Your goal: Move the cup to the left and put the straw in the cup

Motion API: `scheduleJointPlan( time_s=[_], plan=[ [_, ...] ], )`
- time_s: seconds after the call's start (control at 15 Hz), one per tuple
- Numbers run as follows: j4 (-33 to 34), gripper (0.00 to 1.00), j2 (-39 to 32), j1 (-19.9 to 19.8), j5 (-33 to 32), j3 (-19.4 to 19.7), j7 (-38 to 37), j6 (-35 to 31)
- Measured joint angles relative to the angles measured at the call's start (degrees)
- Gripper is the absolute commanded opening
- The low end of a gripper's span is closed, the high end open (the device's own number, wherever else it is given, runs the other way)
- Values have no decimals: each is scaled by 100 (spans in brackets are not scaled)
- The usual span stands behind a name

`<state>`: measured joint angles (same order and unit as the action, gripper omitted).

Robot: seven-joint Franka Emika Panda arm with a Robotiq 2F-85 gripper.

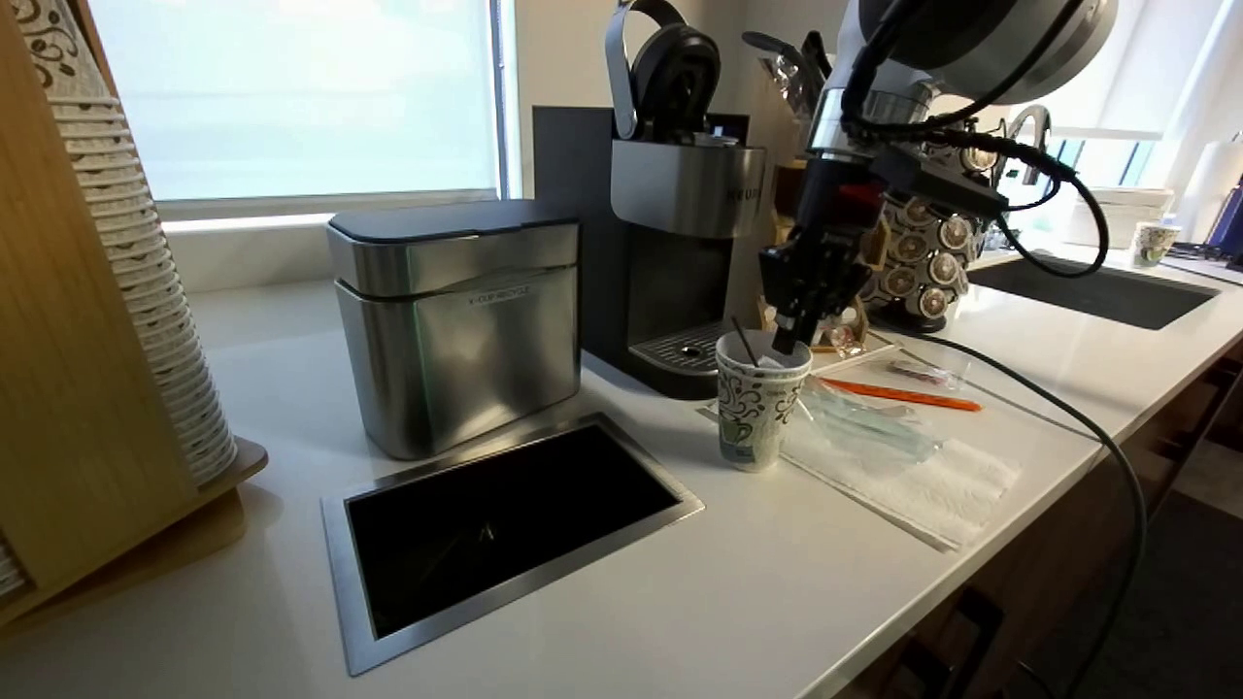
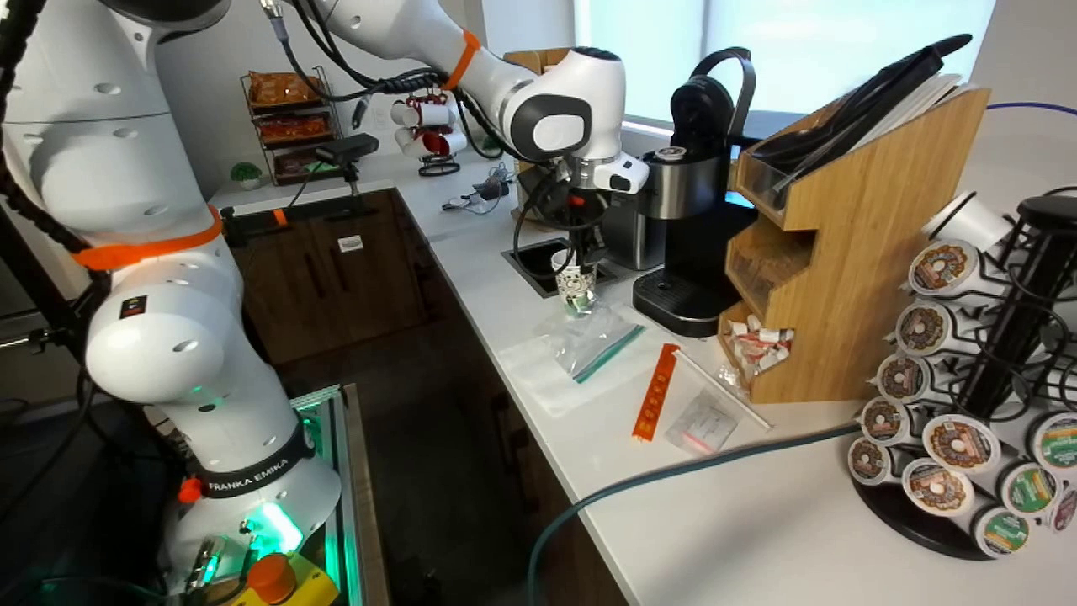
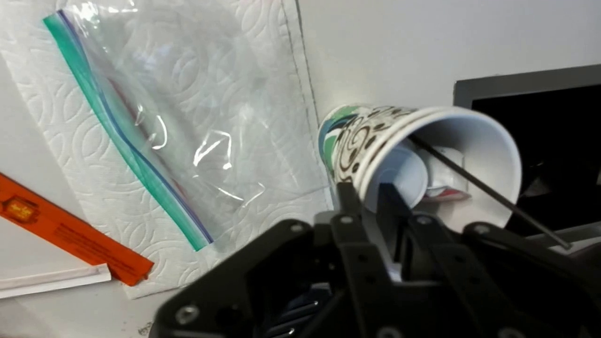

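The white arm (image 2: 168, 307) rises from its green-lit base (image 2: 240, 509) and reaches outward and down to the wrist (image 2: 606, 118), as seen in an exterior view. In the wrist view, the black end effector (image 3: 370, 199) presents two fingers (image 3: 348, 202), nearly parallel, with a narrow gap between their tips; both exterior views show it pointing downward beneath the wrist.

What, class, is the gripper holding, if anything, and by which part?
Nothing: the gripper seems to straddle the cup at its rim, but it does not pinch there.
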<state>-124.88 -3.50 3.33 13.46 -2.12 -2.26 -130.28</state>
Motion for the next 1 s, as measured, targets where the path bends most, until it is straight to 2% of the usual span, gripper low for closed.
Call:
scheduleJointPlan(
  time_s=[0.4, 0.73, 1.0],
  plan=[
    [0, 98, 33, 2, 0, -27, -48, 4],
    [-72, 100, 401, -11, -94, -29, -328, 17],
    [-411, 100, 1009, -436, -352, 399, -804, 89]
  ],
)
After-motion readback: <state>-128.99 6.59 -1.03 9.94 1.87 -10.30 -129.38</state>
